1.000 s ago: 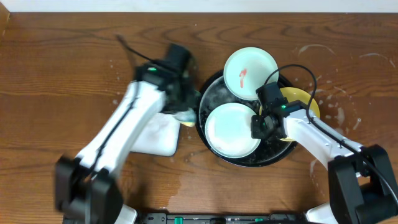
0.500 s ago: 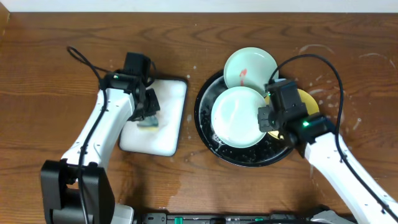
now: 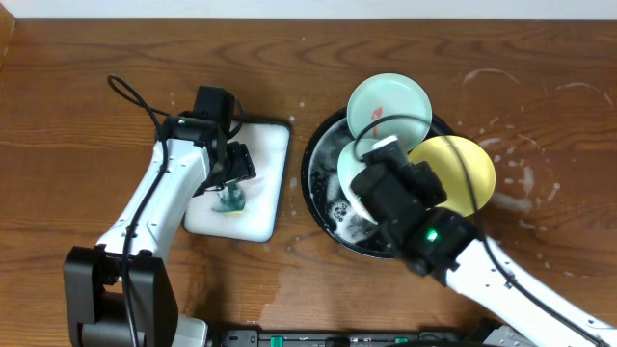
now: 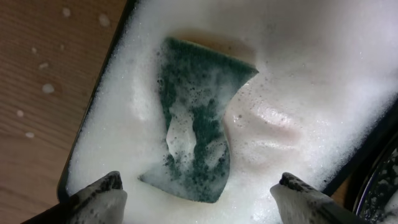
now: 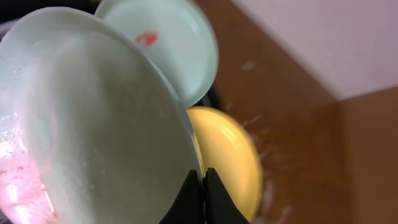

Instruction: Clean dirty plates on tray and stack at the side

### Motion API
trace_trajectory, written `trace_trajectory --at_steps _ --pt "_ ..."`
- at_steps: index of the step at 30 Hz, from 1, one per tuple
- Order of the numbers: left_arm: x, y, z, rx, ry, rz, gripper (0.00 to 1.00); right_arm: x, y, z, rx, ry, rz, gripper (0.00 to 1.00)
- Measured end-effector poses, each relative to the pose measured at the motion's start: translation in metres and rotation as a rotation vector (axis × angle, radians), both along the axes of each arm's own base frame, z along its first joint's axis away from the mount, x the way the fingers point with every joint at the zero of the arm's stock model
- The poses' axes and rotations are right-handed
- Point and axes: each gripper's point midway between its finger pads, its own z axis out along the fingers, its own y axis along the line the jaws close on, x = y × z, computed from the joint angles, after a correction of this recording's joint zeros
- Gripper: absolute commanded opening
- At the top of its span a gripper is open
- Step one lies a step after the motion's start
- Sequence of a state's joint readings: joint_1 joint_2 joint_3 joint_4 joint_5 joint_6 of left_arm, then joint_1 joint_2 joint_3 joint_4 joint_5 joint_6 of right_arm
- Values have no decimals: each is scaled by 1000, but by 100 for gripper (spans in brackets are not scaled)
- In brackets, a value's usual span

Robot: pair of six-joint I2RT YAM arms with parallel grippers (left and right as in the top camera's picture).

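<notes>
- Grip of the right gripper (image 5: pixel 202 186): its two fingers are pressed together on the thin rim of a green plate (image 5: pixel 93 118), which hangs tilted on its edge above the black tray (image 3: pixel 310 183).
- This green plate looks wet and glossy. I judge it light and stiff but slippery, so a hold on the rim alone could let it turn or slide out.
- A pink tint shows near its lower edge; I cannot tell if this is dirt or only a reflection.
- A second plate, the smeared plate (image 3: pixel 388 108), leans on the far rim of the black tray and has a red mark.
- The yellow plate (image 3: pixel 453 173) lies at the right side of the tray, partly over its rim.
- The left gripper (image 4: pixel 199 194) is spread wide over the sponge (image 4: pixel 196 130), not touching it. The sponge is soft and soaked, and lies in foam on the white tray (image 4: pixel 298 74).
- For stacking, I think the plate should go down flat and slowly on the counter (image 3: pixel 87 87), because the wood is streaked with soapy water and a plate may skid there.
</notes>
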State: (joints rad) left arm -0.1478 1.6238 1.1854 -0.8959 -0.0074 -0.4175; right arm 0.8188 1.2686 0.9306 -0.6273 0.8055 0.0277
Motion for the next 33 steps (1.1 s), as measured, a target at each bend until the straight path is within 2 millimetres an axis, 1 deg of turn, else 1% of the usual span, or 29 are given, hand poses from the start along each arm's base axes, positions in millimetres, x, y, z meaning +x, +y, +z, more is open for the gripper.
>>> trace_trajectory --at_steps 4,10,16,21,27,33 --pt "0 0 0 0 0 0 81 -5 11 17 -129 -80 57 1" --pt "0 0 0 0 0 0 81 -8 18 33 -250 -142 103 1" --pt "0 0 0 0 0 0 82 -11 22 38 -287 -158 121 1" --pt "0 0 0 0 0 0 82 -12 28 40 -281 -174 134 1" --pt "0 0 0 0 0 0 82 -11 30 44 -261 -193 124 1" --pt "0 0 0 0 0 0 82 -11 29 43 -107 -229 40 1"
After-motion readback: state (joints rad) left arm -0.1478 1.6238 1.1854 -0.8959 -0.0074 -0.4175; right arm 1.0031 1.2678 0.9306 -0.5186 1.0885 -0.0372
